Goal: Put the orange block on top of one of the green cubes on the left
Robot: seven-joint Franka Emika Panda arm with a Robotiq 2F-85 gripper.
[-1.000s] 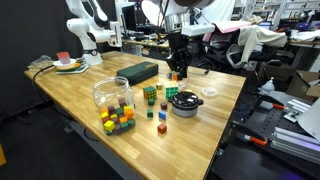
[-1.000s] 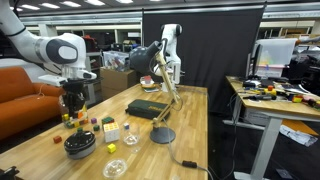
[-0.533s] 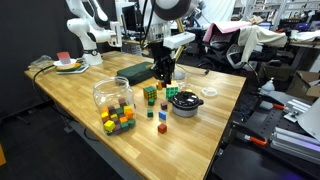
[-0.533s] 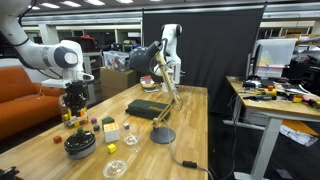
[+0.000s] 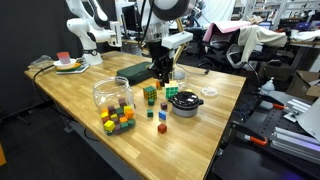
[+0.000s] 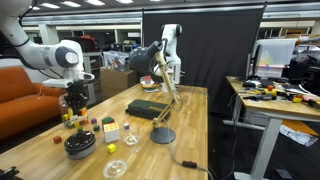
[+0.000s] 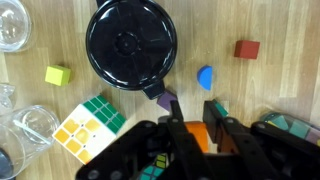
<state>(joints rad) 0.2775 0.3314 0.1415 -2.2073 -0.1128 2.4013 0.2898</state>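
1. My gripper (image 7: 198, 132) is clamped on the orange block (image 7: 200, 136), which sits squarely between my two fingers (image 7: 176, 135).
2. The held block hangs clear above the wooden table (image 7: 280, 85).
3. The dark bowl (image 7: 130, 45) lies just beyond my fingertips, and a purple block (image 7: 166, 102) lies between bowl and gripper.

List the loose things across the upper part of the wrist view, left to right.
Clear glass → yellow block → black bowl → blue piece → red block. The puzzle cube and purple block overlap others sideways, so they are left out.
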